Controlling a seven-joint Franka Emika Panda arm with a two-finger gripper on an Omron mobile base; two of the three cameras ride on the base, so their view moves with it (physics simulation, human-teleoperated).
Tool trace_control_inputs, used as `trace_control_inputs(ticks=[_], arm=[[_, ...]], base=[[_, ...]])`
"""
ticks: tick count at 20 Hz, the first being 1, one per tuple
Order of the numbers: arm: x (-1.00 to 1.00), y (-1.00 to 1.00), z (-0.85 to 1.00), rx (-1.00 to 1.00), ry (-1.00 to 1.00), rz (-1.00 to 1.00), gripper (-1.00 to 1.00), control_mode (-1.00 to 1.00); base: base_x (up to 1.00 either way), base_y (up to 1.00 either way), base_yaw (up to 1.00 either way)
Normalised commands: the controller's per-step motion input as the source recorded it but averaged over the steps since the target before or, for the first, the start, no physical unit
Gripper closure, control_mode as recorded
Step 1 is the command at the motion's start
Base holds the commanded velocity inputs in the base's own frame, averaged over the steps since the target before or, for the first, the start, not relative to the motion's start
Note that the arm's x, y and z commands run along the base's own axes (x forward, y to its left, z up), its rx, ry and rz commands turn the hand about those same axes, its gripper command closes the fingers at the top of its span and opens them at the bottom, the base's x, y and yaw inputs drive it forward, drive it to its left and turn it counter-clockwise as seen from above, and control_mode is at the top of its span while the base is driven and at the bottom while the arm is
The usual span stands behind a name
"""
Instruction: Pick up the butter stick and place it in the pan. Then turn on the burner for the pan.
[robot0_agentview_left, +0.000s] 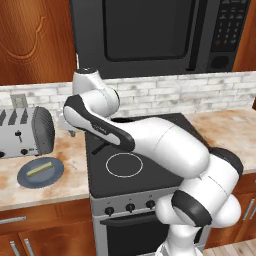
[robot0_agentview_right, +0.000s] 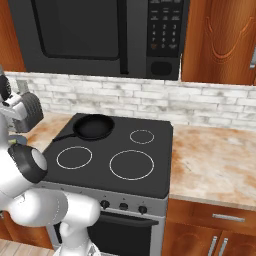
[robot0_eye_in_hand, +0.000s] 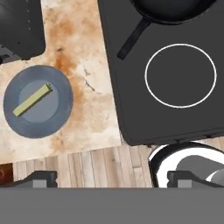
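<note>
Above the worktop's front edge, the end effector is being held wide open, grasping nothing.
On the round blue-grey plate, left of the stove on the worktop, the butter stick is lying diagonally; the pan is sitting on the stove's rear left burner, its handle pointing toward the plate, well apart from the butter stick.
</note>
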Motion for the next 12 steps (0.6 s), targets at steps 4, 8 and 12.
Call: trace_control_inputs(ticks=[4, 8, 12], arm=[[0.03, 0.13, -0.26, 0.15, 0.0, -0.28, -1.0, -1.0], [0.07, 0.34, -0.22, 0.04, 0.02, -0.27, -1.0, -1.0], [0.08, 0.5, -0.19, 0.0, 0.05, -0.23, -1.0, -1.0]], base=[[0.0, 0.0, 0.0], [0.0, 0.0, 0.0], [0.0, 0.0, 0.0]])
